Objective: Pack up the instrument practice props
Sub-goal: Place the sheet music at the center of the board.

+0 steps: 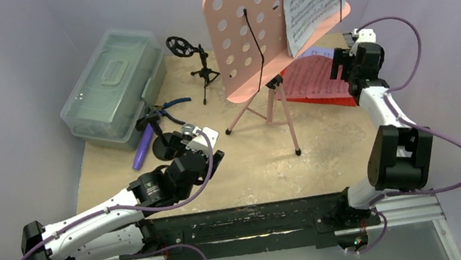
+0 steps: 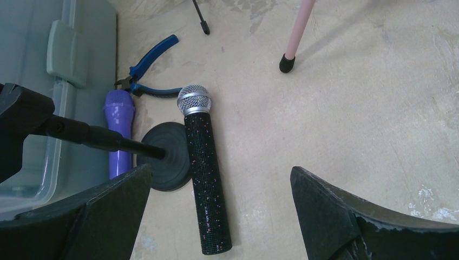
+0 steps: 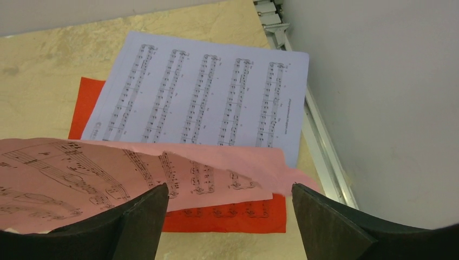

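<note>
The black-silver microphone [image 2: 205, 184] lies flat at the centre of the left-wrist view, its long axis running bottom to top and its silver grille toward the top. The purple microphone [image 2: 119, 130] lies parallel at left, head also up, with a round black stand base [image 2: 165, 157] between them. The left gripper [image 2: 221, 176] hangs above with jaws wide apart, gripping nothing.

The right gripper [image 3: 228, 189] is spread wide and empty over a pale pink page [image 3: 81, 173] at lower left, which overlaps a lilac page [image 3: 205, 92] and a red page [image 3: 86, 103]. The lilac page's staves run top to bottom, and its small print is unreadable.

The pink music rack [image 1: 247, 25] stands upper centre in the top view.
</note>
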Robot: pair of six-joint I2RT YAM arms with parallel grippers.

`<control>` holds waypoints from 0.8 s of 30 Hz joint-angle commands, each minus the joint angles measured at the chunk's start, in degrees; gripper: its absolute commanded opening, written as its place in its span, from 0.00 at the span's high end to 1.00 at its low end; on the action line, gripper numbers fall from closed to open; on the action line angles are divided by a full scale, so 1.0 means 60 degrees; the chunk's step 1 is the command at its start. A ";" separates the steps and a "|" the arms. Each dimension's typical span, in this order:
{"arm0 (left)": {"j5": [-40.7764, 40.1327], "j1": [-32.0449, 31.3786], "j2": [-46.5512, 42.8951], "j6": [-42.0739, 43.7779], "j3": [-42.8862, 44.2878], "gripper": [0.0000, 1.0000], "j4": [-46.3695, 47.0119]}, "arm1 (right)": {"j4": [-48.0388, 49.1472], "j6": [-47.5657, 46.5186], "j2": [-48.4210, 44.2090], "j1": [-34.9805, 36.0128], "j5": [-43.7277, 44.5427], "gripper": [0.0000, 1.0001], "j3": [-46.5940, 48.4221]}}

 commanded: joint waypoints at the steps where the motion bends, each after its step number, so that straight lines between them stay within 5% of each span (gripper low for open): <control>1: 0.0016 0.0077 -0.0091 0.0085 0.0012 0.01 0.0111 | 0.0360 0.0046 -0.0585 -0.0341 -0.0561 0.11 -0.0172; 6: 0.0033 0.0103 -0.0091 0.0084 0.0010 0.01 0.0108 | 0.0171 -0.0253 -0.0983 -0.0798 -0.1750 0.06 -0.0287; 15: 0.0082 0.0147 -0.0061 0.0083 0.0010 0.01 0.0118 | -0.0261 -0.1474 -0.2078 -0.1801 -0.6435 0.01 -0.0790; 24: 0.0122 0.0165 -0.0061 0.0076 0.0010 0.01 0.0115 | -0.0100 -0.1610 -0.2779 -0.2261 -0.8318 0.01 -0.1321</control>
